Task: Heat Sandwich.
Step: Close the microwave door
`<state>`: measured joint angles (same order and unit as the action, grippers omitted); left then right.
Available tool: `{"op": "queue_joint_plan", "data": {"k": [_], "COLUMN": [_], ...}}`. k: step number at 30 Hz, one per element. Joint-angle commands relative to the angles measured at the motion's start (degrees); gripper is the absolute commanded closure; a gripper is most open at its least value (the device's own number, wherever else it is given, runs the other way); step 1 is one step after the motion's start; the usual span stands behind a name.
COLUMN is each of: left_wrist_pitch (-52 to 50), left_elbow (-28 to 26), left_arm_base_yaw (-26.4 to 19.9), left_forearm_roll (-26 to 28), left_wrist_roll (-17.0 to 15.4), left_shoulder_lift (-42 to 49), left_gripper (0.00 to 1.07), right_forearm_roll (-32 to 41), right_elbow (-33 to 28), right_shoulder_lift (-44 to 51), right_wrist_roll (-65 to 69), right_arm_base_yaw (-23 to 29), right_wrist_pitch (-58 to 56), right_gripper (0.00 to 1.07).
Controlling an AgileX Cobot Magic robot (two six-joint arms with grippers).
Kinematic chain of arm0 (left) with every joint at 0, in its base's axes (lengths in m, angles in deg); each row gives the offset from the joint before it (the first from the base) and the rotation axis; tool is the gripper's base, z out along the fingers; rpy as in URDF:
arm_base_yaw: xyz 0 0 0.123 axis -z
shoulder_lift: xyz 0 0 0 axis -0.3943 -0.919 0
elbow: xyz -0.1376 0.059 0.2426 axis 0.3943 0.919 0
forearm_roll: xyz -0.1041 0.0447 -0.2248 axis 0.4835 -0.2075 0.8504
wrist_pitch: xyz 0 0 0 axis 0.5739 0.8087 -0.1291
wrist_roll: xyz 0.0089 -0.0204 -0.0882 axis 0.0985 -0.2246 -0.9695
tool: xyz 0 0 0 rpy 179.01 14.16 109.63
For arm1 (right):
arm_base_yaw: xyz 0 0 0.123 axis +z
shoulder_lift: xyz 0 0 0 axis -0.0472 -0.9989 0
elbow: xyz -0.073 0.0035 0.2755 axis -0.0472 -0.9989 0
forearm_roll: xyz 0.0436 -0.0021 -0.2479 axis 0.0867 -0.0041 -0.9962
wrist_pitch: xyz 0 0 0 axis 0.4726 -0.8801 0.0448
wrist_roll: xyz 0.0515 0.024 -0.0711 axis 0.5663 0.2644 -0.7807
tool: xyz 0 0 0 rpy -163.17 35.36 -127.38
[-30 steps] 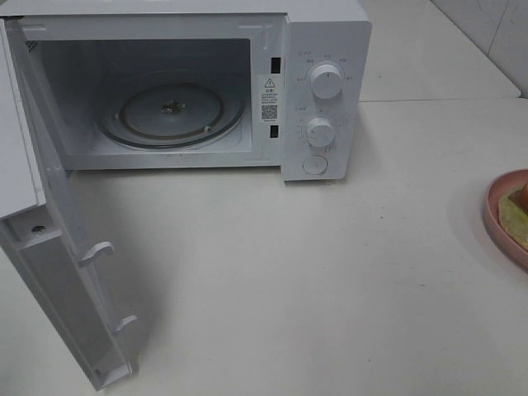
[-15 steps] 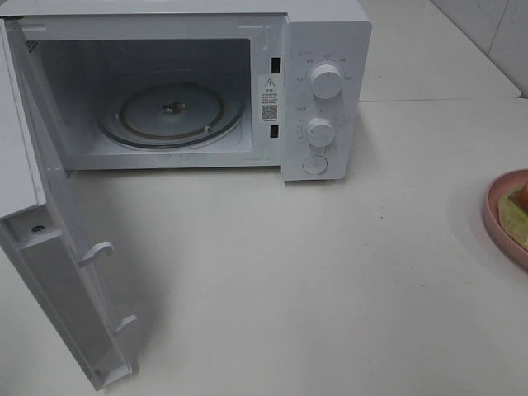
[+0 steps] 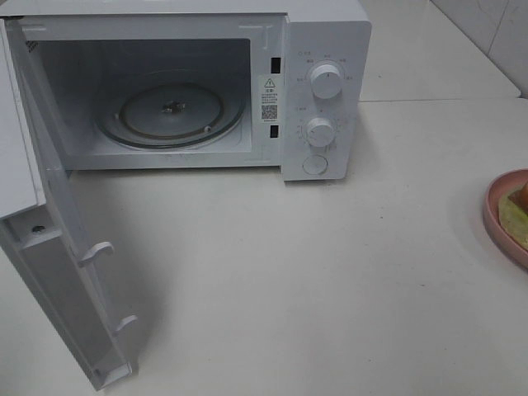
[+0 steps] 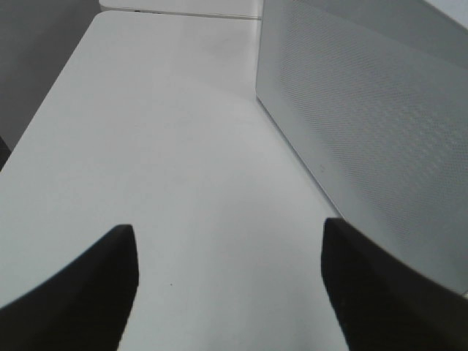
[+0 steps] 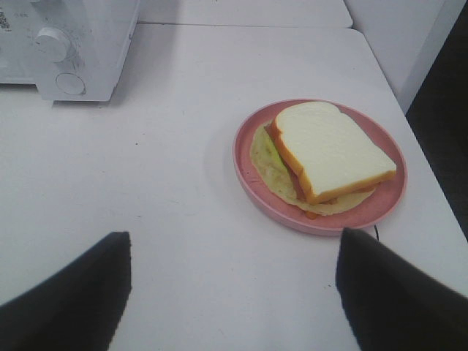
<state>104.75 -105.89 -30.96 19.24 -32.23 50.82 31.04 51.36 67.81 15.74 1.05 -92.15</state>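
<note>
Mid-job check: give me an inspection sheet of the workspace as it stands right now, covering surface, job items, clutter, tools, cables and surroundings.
Surface: white table, bare between the microwave and the plate.
Job's things: sandwich on pink plate at the table's right edge, apart from the microwave; door swung wide open, turntable bare.
Clutter: nothing seen.
Tools: left tool open, empty, beside the microwave's perforated side; right tool open, empty, short of the plate.
Cables: a thin dark line at the plate's rim in the right wrist view; cannot tell what it is.
Surroundings: pale tiled wall at back right.
</note>
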Motion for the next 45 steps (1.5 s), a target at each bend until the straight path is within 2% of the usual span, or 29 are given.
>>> {"op": "queue_joint_plan", "data": {"k": [1, 5, 9, 10, 13, 14, 18, 19, 22, 28, 35, 42, 44, 45], "left_wrist_pitch": [-4.07, -9.57, -22.75, -22.75, -29.74, -29.74, -42.23, -42.23, -49.90, -58.56, -67.21, -71.91, -73.63, -78.67], "left_elbow": [-1.49, -1.15, 2.23, 2.23, 4.07, 4.07, 7.33, 7.33, 8.31, 8.88, 8.88, 8.88, 9.22, 10.94], "left_arm_base_yaw": [0.34, 0.34, 0.34, 0.34, 0.34, 0.34, 0.34, 0.34, 0.34, 0.34, 0.34, 0.34, 0.34, 0.34], "left_forearm_roll": [-0.63, -0.46, -0.46, -0.46, 0.06, 0.06, 2.75, 2.75, 5.16, 5.33, 3.78, -1.60, -4.41, -8.08], "left_wrist_roll": [-0.23, -0.23, -0.63, -0.63, -0.63, -0.63, -0.63, -0.63, -0.63, -0.52, -0.69, -1.49, -3.44, -7.16], "left_shoulder_lift": [0.29, 0.23, -2.64, -2.64, -5.56, -5.56, -14.67, -14.67, -21.26, -30.02, -39.53, -47.78, -49.56, -50.71], "left_gripper": [0.40, 0.40, 0.40, 0.40, 0.51, 0.51, 0.75, 0.75, 0.84, 0.89, 1.07, 1.07, 1.07, 1.07], "right_forearm_roll": [0.00, 0.00, 0.00, 0.00, 0.00, 0.00, 0.00, 0.00, 0.00, 0.00, 0.00, 0.00, 0.00, 0.00], "right_elbow": [-0.06, -0.06, -0.06, -0.06, -0.06, -0.06, -0.06, -0.06, -0.06, -0.06, -0.06, -0.06, -0.06, -0.06], "right_shoulder_lift": [1.32, 1.32, 1.32, 1.32, 1.32, 1.32, 1.32, 1.32, 1.32, 1.32, 1.32, 1.32, 1.32, 1.32], "right_wrist_roll": [0.06, 0.06, 0.06, 0.06, 0.06, 0.06, 0.06, 0.06, 0.06, 0.06, 0.06, 0.06, 0.06, 0.06], "right_arm_base_yaw": [-0.23, -0.23, -0.23, -0.23, -0.23, -0.23, -0.23, -0.23, -0.23, -0.23, -0.23, -0.23, -0.23, -0.23], "right_wrist_pitch": [0.69, 0.69, 0.69, 0.69, 0.69, 0.69, 0.69, 0.69, 0.69, 0.69, 0.69, 0.69, 0.69, 0.69], "right_gripper": [0.32, 0.32, 0.32, 0.32, 0.32, 0.32, 0.32, 0.32, 0.32, 0.32, 0.32, 0.32, 0.32, 0.32]}}
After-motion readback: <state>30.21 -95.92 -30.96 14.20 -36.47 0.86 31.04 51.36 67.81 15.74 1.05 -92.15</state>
